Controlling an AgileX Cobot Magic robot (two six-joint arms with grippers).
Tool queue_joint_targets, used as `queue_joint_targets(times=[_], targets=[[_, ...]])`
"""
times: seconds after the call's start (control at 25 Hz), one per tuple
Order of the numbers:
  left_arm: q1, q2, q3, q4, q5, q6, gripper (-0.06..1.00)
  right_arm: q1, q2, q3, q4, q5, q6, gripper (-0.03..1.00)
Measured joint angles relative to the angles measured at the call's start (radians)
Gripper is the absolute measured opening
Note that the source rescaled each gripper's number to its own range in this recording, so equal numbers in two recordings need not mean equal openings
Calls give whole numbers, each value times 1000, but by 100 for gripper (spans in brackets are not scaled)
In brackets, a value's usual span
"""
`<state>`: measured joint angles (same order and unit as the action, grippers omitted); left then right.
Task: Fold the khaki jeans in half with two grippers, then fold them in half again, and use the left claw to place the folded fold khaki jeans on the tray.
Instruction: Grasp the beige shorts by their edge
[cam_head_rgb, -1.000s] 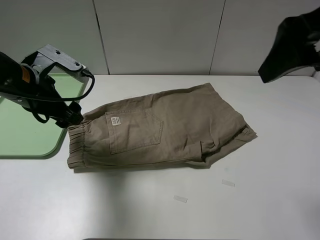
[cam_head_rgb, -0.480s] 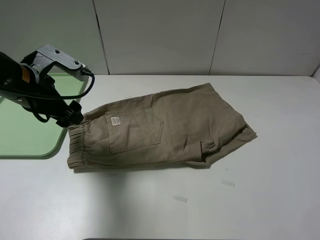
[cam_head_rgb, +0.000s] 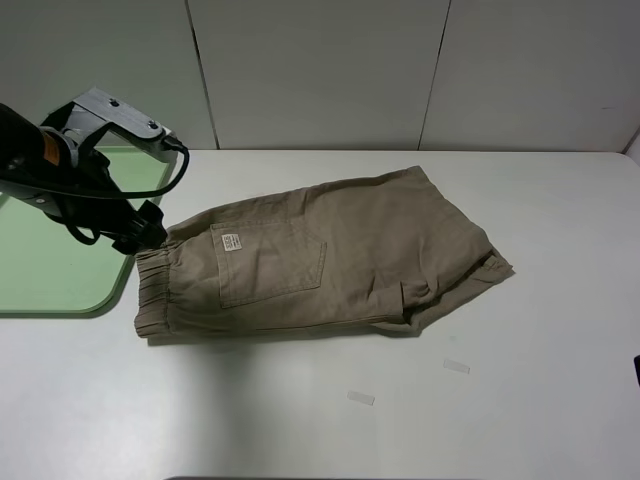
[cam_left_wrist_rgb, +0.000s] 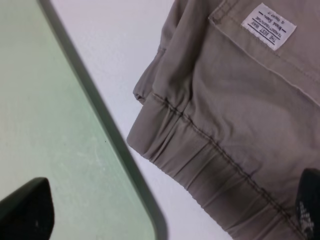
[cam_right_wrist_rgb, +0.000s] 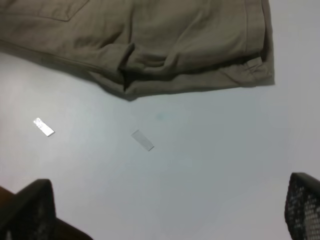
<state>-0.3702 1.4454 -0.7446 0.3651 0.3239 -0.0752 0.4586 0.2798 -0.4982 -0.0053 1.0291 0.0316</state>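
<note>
The khaki shorts (cam_head_rgb: 320, 255) lay flat near the middle of the white surface (cam_head_rgb: 300, 430). Their back pocket (cam_head_rgb: 268, 262) and its small white label (cam_head_rgb: 229, 242) faced up. The gathered waistband (cam_head_rgb: 152, 295) pointed toward the pale green tray (cam_head_rgb: 50, 270) on the left of the high view, and the leg hems pointed right. The waistband lay just beside the tray's rim without touching it, with a thin strip of bare surface between them.

The left pincer (cam_head_rgb: 140, 228) hung over the far corner of the waistband, at the tray's near edge. In its wrist view we saw its two black fingers (cam_left_wrist_rgb: 25, 212) spread wide and holding nothing. One sat over the tray and the other over the cloth, with the waistband corner between them. Neither finger touched the fabric.

The right pincer (cam_right_wrist_rgb: 168, 207) was also wide open and empty. It hung over bare surface on the front side of the shorts, apart from them, with the hem end in its view. Two small clear strips (cam_head_rgb: 361, 398) lay on the surface between it and the cloth. In the high view we saw only a dark sliver of that arm at the right edge.
</note>
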Motion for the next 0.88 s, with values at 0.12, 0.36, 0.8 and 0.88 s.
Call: queue_joint_targets(times=[0.12, 0.36, 0.8, 0.88], targets=[[0, 0, 0, 0, 0, 0, 96, 0, 0, 0, 0, -1, 0, 100], [0, 0, 0, 0, -2, 0, 96, 0, 0, 0, 0, -1, 0, 100], [0, 0, 0, -1, -7, 0, 96, -207, -139, 3, 0, -2, 0, 100], [0, 0, 0, -4, -7, 0, 96, -277, -206, 4, 0, -2, 0, 100]])
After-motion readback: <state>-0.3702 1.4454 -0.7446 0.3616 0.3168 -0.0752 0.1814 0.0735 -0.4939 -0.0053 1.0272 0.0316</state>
